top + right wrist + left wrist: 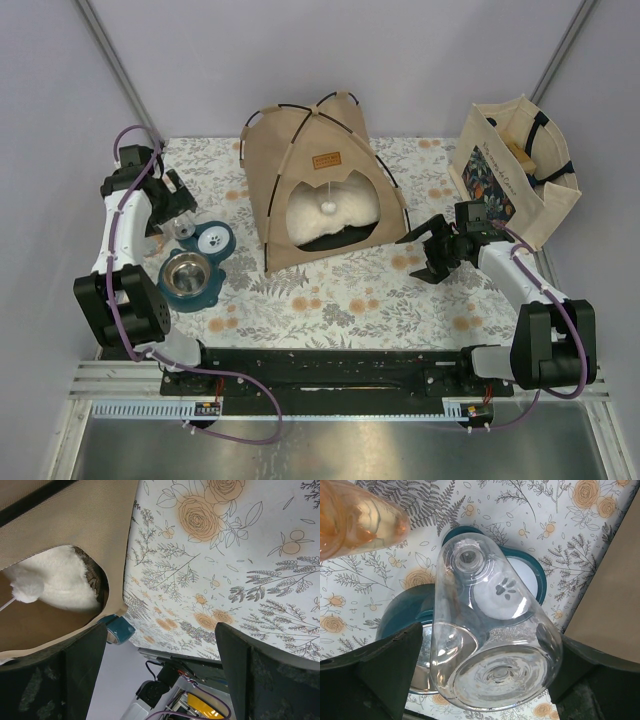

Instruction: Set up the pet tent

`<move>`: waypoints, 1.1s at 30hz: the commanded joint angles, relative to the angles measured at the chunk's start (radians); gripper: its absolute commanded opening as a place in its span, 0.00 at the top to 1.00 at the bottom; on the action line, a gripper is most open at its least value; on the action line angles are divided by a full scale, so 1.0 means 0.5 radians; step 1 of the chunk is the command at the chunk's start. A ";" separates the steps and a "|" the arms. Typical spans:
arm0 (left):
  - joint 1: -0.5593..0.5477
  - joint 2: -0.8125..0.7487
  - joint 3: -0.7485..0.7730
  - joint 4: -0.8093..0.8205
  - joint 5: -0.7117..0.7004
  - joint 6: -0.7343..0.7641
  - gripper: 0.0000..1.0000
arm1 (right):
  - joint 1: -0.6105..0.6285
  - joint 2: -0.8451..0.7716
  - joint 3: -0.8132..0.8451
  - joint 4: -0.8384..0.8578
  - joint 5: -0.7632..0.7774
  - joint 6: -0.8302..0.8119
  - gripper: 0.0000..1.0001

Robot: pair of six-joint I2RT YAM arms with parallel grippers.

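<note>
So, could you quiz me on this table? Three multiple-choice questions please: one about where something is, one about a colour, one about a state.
1. Where does the tote bag stand?
A) to the right of the pet tent, at the far corner
B) inside the pet tent
C) to the left of the pet tent

2. What colour is the feeder base around the steel bowl?
A) red
B) teal
C) yellow

3. How is the right pincer?
A) shut on a tent pole
B) shut on the pom-pom
C) open, holding nothing

Answers:
1 A, as the top view shows the bag at the far right, apart from the tent.
2 B, as the base shows blue-green beside the shiny bowl.
3 C, as its own camera shows nothing held between the two spread fingers.
</note>
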 commanded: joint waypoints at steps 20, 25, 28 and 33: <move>0.018 -0.430 0.169 -0.002 -0.173 0.000 0.10 | -0.009 -0.110 -0.065 0.086 -0.073 0.025 0.01; 0.015 -0.399 0.153 0.001 -0.179 0.000 0.36 | -0.006 -0.110 -0.089 0.111 -0.101 0.031 0.02; 0.015 -0.368 0.107 0.016 -0.182 -0.009 0.42 | -0.006 -0.113 -0.108 0.129 -0.113 0.037 0.02; 0.015 -0.322 0.028 0.050 -0.244 -0.018 0.47 | -0.006 -0.119 -0.120 0.148 -0.122 0.046 0.02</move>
